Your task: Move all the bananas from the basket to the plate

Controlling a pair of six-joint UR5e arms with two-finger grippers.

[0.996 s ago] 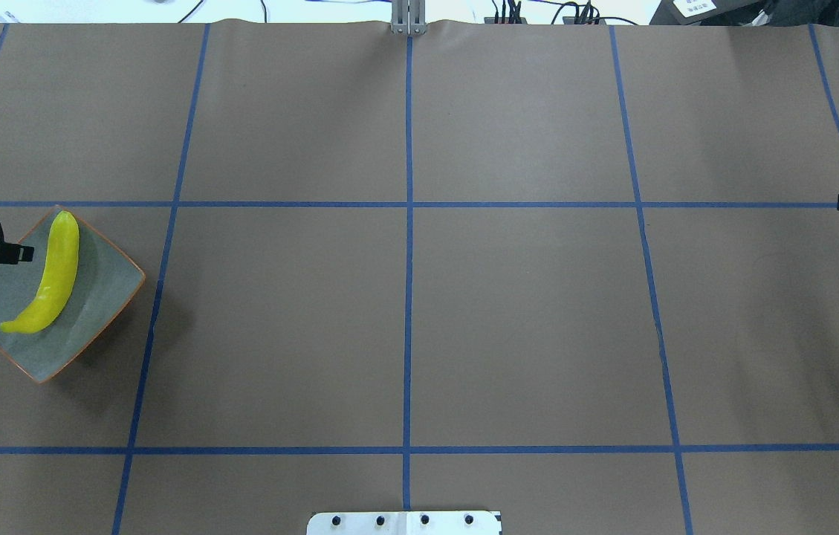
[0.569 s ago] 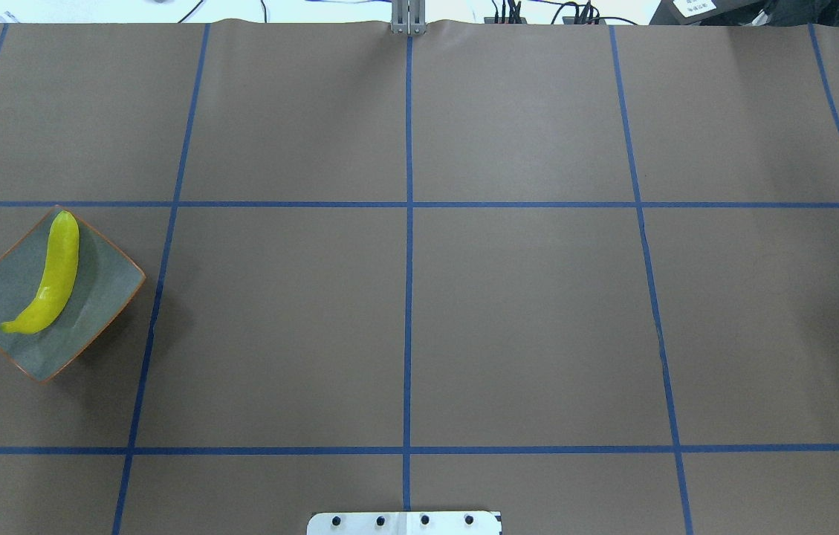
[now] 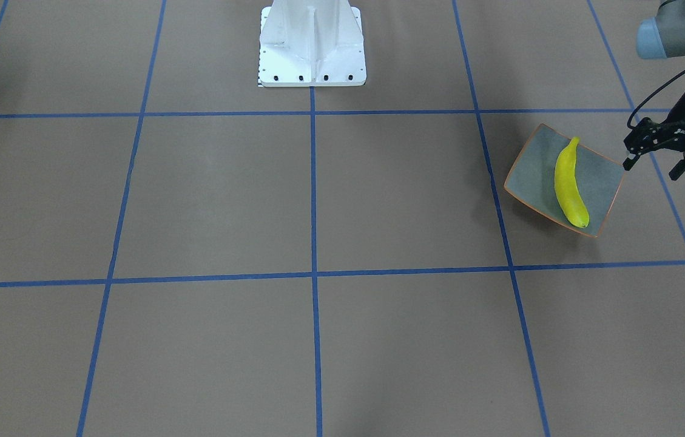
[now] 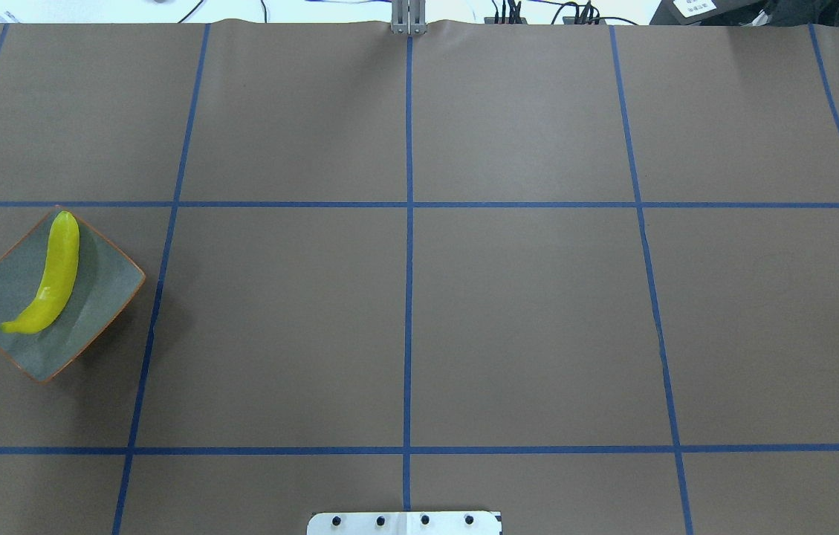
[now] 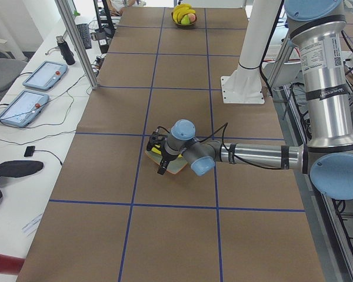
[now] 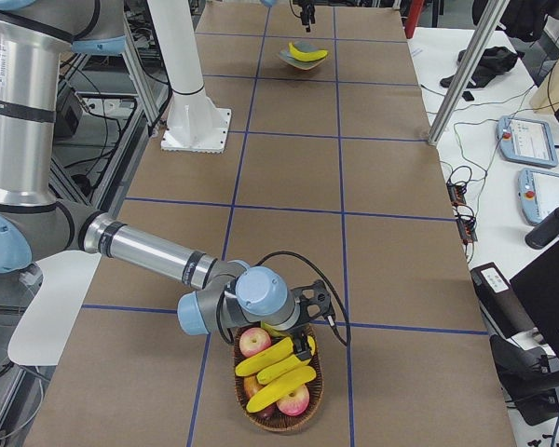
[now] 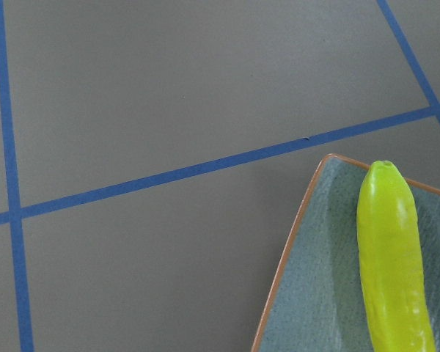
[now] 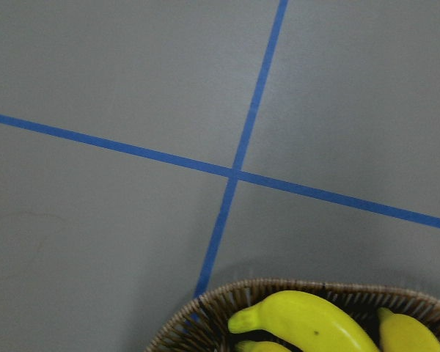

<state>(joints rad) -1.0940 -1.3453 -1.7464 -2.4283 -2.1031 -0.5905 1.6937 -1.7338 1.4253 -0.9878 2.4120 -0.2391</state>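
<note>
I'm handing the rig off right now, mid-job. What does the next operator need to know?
Left gripper: open, empty, beside the plate.
Right gripper: over the basket; it is open.
Done: one banana lies on the plate.
To do: three bananas lie in the basket among apples; move them to the plate.

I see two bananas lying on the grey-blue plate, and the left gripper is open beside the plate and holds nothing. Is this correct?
Not quite. Only one banana lies on the plate, not two; the exterior front-facing view shows this. The rest is right: the left gripper is open beside the plate and holds nothing.
</note>
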